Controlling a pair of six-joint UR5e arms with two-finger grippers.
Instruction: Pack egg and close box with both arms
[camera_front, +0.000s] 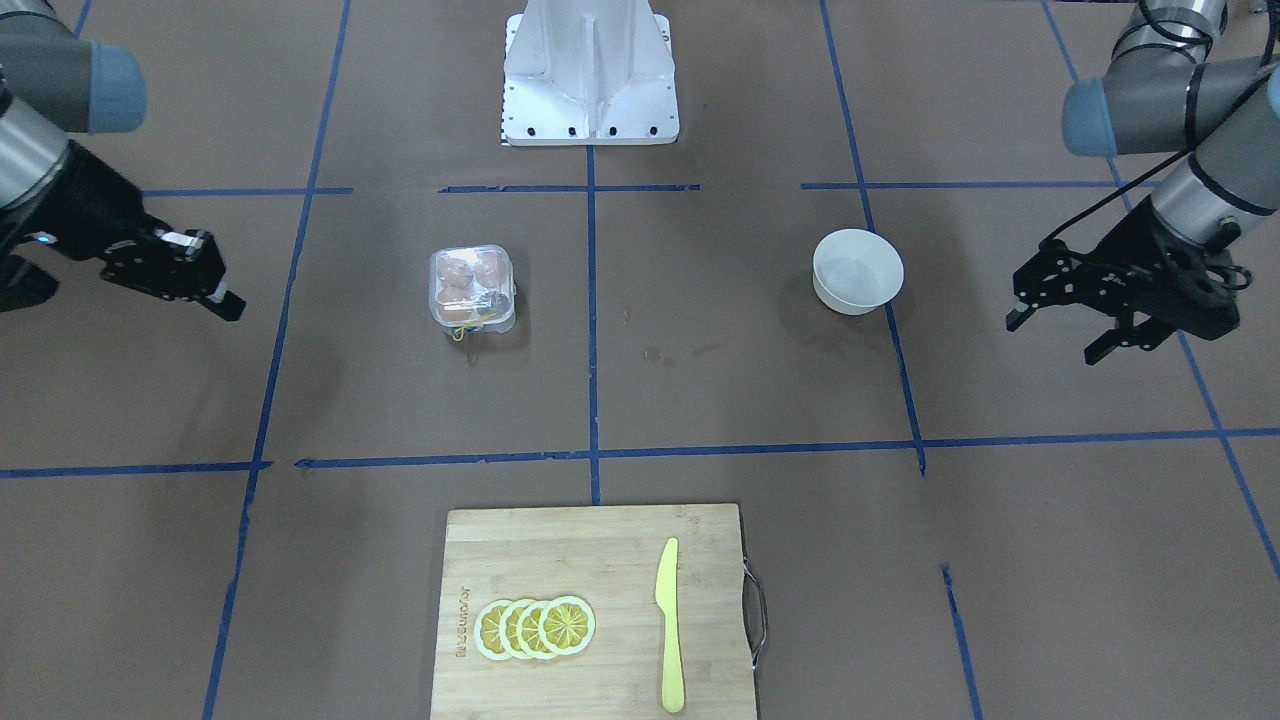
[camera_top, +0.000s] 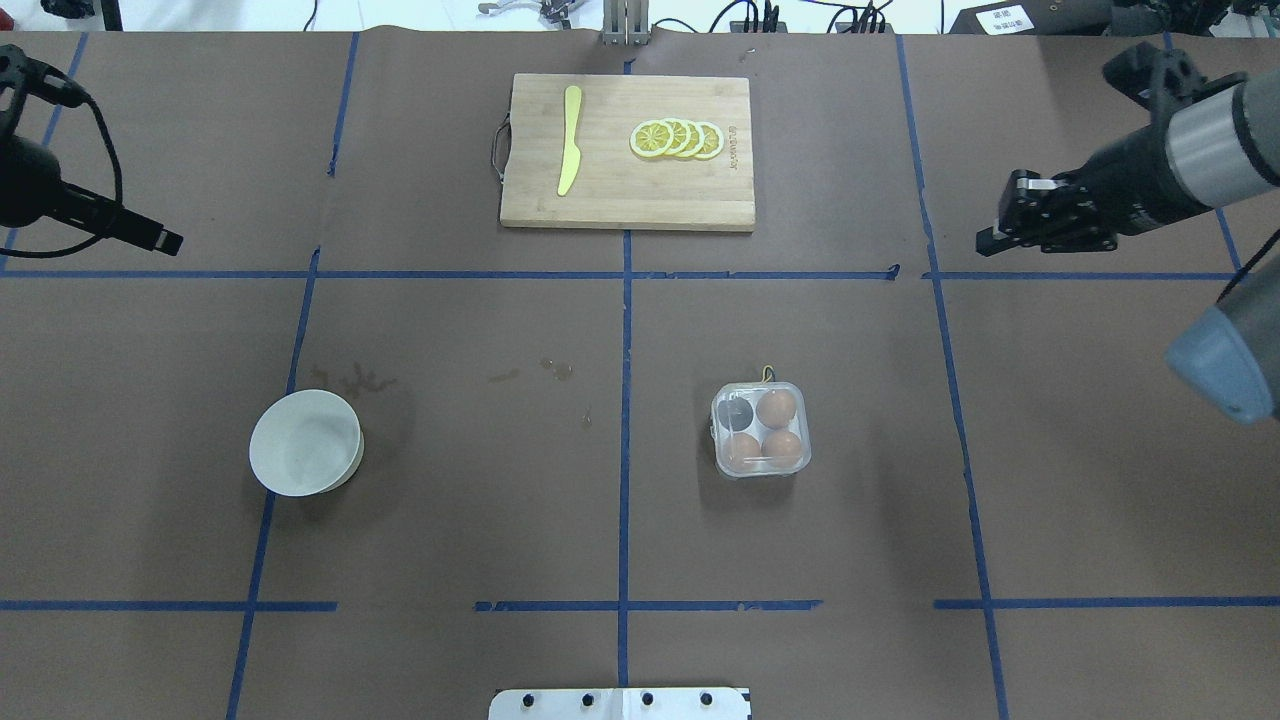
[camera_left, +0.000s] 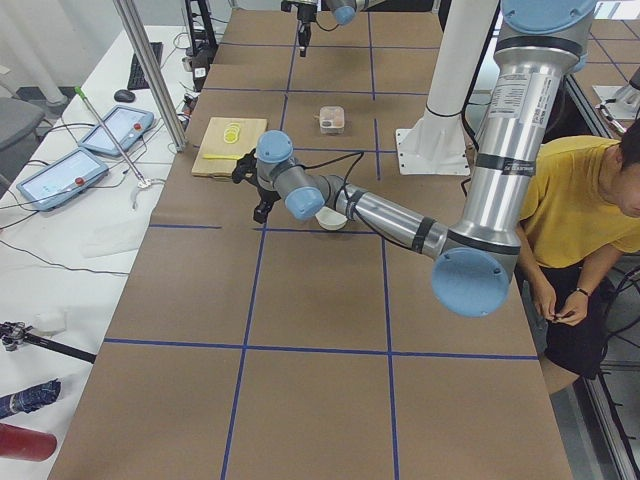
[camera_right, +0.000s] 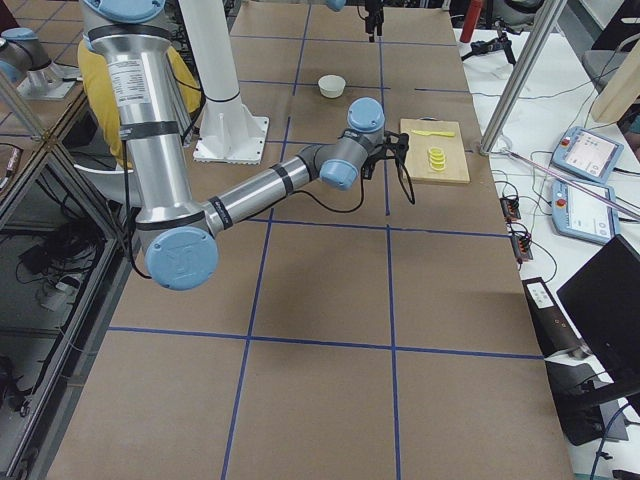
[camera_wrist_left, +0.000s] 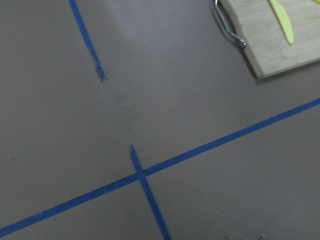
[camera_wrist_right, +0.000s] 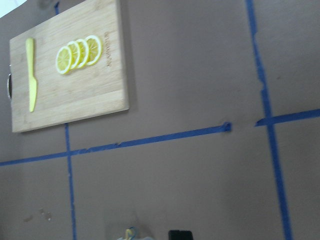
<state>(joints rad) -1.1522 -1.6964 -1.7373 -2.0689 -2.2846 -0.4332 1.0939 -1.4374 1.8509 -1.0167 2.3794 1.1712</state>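
Observation:
The clear box (camera_front: 472, 288) sits on the table with its lid down. Three orange-brown eggs (camera_top: 776, 408) lie inside it, and the fourth cup looks dark grey. The box also shows in the overhead view (camera_top: 760, 430). My left gripper (camera_front: 1055, 338) is open and empty, hovering far to the side of the white bowl (camera_front: 858, 270). It also shows in the overhead view (camera_top: 150, 235). My right gripper (camera_front: 228, 303) is shut and empty, well away from the box on its other side. In the overhead view it (camera_top: 992, 242) is beyond and to the right of the box.
The white bowl (camera_top: 305, 442) holds nothing. A wooden cutting board (camera_top: 627, 150) at the table's far side carries lemon slices (camera_top: 678, 139) and a yellow knife (camera_top: 570, 138). The white pedestal (camera_front: 590, 70) stands at the robot's side. Blue tape lines cross the brown table.

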